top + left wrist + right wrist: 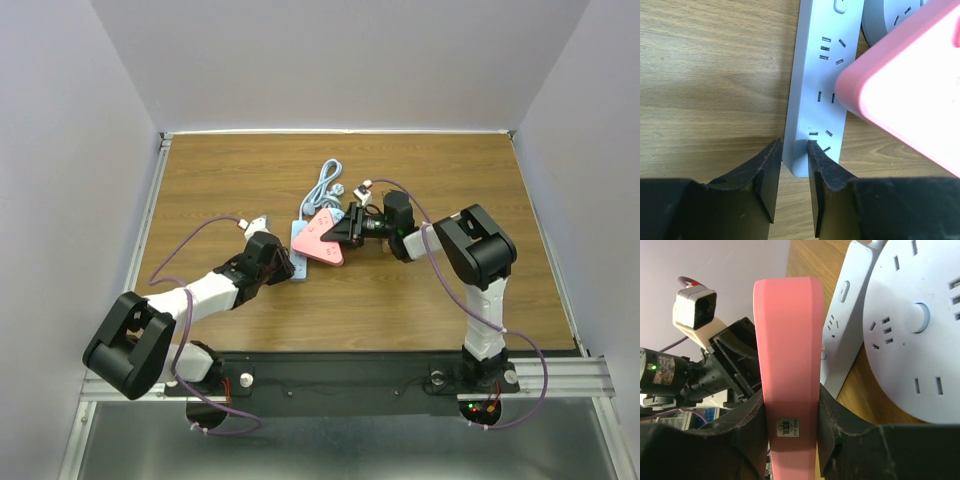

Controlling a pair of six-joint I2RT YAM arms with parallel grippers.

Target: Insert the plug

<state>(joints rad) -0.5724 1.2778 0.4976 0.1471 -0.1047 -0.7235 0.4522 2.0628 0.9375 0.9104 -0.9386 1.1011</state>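
The right arm reaches left across the middle of the table (220, 180). The right claw (790, 397) is clamped on the flat sides of the pink wedge (787, 330), which is held partly over the right side of the pale power strip (822, 75). The left arm stretches low toward the far right. The left claw (793, 150) is nearly closed at the strip's near left corner, and I cannot tell whether it pinches it.

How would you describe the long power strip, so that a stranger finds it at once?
Look at the middle of the wooden table. There, beside the pink wedge held in the right pincer, lies the power strip. It alone is long, narrow and pale; its neighbour, the socket disc, is round.
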